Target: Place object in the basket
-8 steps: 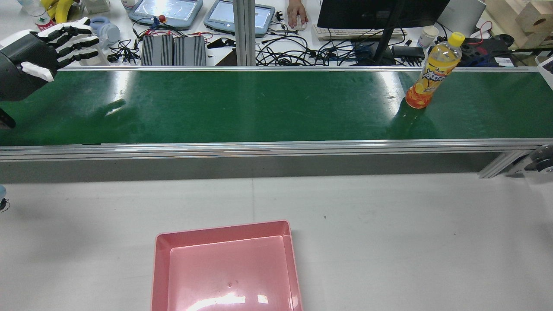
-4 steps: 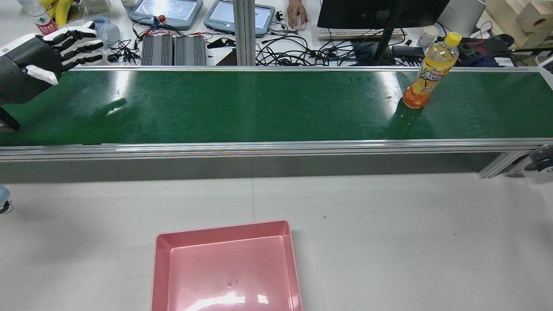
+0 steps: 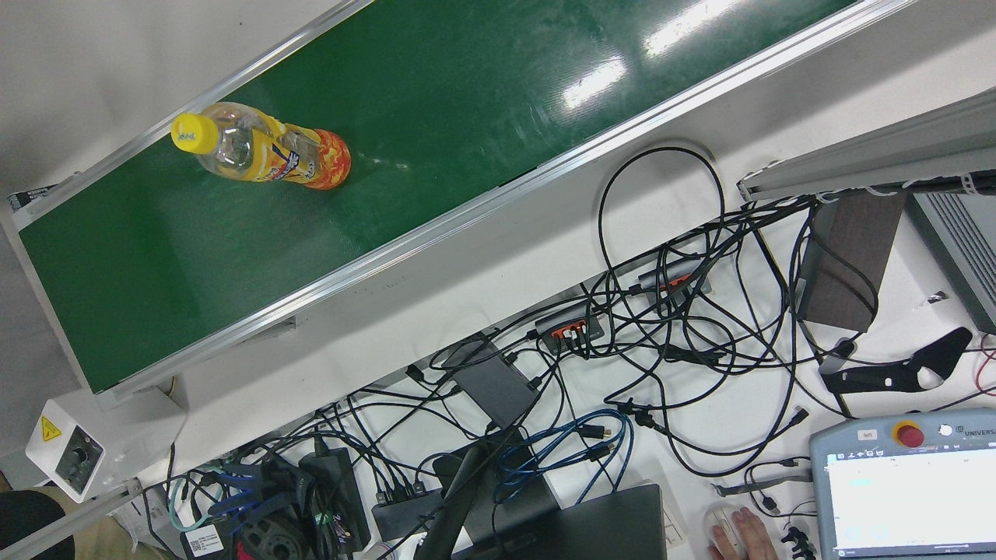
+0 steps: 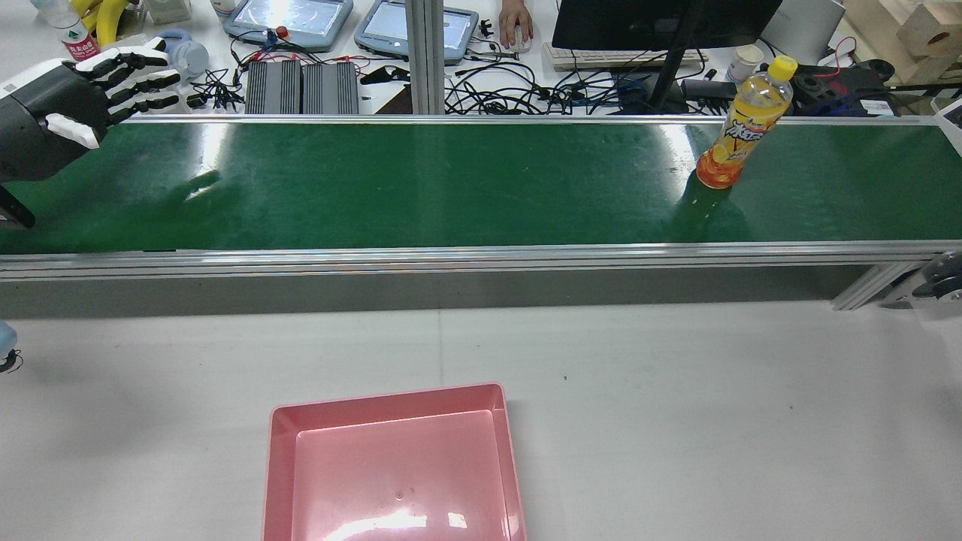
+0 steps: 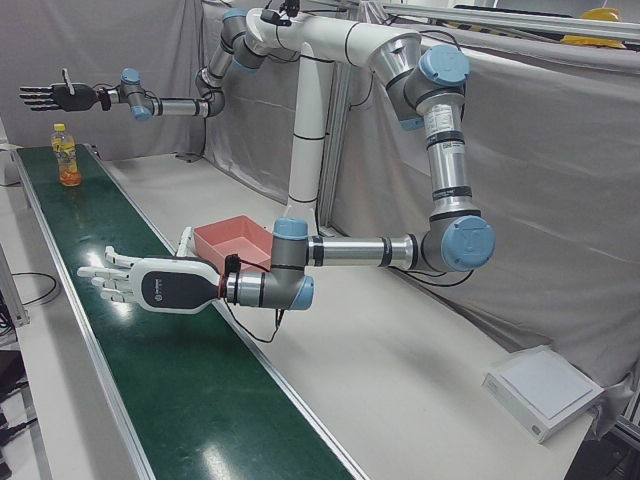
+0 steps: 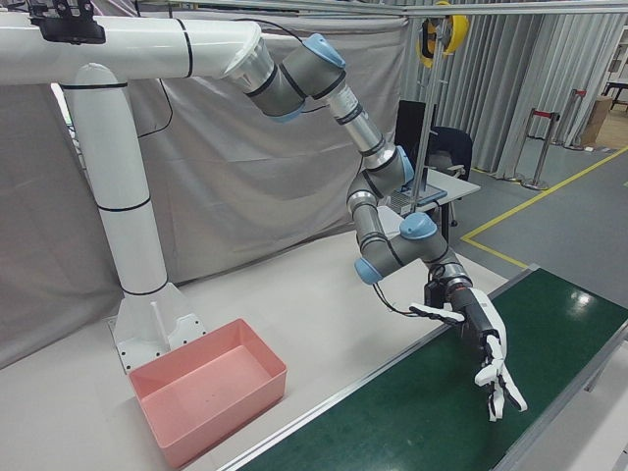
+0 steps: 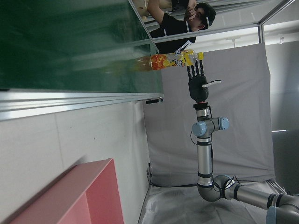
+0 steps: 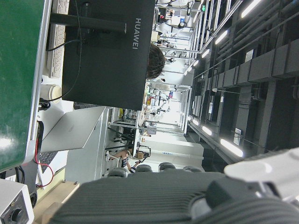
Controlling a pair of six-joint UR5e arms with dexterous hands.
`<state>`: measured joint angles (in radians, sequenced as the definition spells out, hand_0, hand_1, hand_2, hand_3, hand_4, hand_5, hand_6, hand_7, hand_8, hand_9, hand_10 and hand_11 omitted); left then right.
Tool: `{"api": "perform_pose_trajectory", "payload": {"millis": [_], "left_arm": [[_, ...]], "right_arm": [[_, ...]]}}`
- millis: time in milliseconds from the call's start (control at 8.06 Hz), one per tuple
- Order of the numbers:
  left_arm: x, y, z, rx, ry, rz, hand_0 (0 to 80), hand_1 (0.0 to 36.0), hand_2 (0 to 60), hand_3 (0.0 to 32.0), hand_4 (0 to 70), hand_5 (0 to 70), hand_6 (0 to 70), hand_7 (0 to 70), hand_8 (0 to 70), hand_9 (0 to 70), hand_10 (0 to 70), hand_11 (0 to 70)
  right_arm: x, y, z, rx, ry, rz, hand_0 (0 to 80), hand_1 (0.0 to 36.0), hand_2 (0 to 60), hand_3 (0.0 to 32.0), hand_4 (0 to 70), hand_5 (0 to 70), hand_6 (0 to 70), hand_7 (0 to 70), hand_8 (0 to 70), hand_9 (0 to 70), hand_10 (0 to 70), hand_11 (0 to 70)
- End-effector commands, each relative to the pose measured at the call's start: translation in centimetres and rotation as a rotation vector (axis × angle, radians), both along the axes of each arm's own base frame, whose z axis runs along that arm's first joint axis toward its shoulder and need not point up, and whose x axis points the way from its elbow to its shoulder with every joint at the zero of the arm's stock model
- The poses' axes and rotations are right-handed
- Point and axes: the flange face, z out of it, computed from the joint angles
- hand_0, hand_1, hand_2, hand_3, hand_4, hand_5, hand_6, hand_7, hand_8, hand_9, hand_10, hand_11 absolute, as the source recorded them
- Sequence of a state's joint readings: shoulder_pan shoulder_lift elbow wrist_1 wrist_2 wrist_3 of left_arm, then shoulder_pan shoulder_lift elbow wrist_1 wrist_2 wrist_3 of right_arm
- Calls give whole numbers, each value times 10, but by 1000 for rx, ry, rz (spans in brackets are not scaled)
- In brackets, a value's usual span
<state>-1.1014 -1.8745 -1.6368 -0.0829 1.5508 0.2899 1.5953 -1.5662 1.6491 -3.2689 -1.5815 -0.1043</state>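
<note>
Shows an orange-drink bottle with a yellow cap standing upright on the green conveyor belt, toward the belt's right end in the rear view and well apart from the pink basket. Shows that basket on the white table, on the near side of the belt, with nothing in it. Finds the left hand hovering over the belt's opposite end, fingers straight and spread, holding nothing. Finds the right hand raised higher than the bottle and clear of it, fingers likewise stretched and apart, palm bare. Catches a person's hand on a mouse at the desk beyond the belt.
</note>
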Motion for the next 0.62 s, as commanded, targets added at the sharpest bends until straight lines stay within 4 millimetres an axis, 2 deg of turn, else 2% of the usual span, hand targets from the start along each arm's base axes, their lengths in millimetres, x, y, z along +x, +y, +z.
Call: {"api": "perform_pose_trajectory", "payload": {"millis": [0,496], "left_arm": [[4,1,0,0,0,6,485,64,0,52,133,296,30,19,112,118,87,134],[5,1,0,0,0,8,487,67,0,50,136,294,30,18,112,116,87,134]], "right_arm": [[0,0,0,0,0,0,0,0,0,0,0,0,0,0,0,0,0,0],[0,0,0,0,0,0,0,0,0,0,0,0,0,0,0,0,0,0]]}}
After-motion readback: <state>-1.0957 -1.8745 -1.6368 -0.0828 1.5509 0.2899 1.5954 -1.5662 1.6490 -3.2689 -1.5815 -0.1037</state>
